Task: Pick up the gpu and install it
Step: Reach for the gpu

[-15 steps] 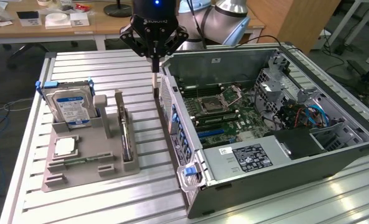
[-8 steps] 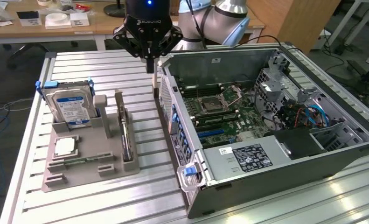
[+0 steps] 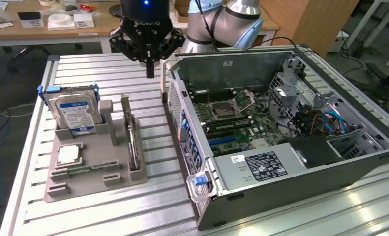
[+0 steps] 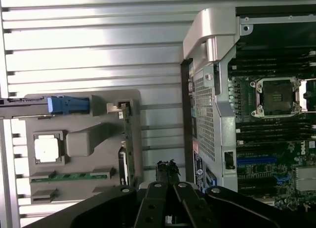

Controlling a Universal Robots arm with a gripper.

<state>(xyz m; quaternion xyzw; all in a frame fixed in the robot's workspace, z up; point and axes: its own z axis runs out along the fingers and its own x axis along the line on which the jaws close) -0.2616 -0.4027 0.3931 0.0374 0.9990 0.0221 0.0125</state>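
Note:
The gpu (image 3: 133, 147) stands on its edge in a slot of the grey holder (image 3: 89, 182), a thin dark card with a silvery metal end; in the wrist view the gpu (image 4: 126, 134) appears as a narrow strip along the holder's side. My gripper (image 3: 149, 73) hangs above the slatted table, between the holder's far end and the open computer case (image 3: 280, 196). Its fingers are shut together with nothing between them. In the wrist view the gripper (image 4: 167, 170) is apart from the card, over the gap beside the case.
The holder also carries a blue-labelled hard drive (image 3: 76, 113), a processor chip (image 3: 68, 155) and a green memory stick (image 4: 69, 177). Inside the case lies the motherboard with a blue slot (image 3: 224, 139) and an empty processor socket (image 4: 276, 95). Cluttered desks stand behind the table.

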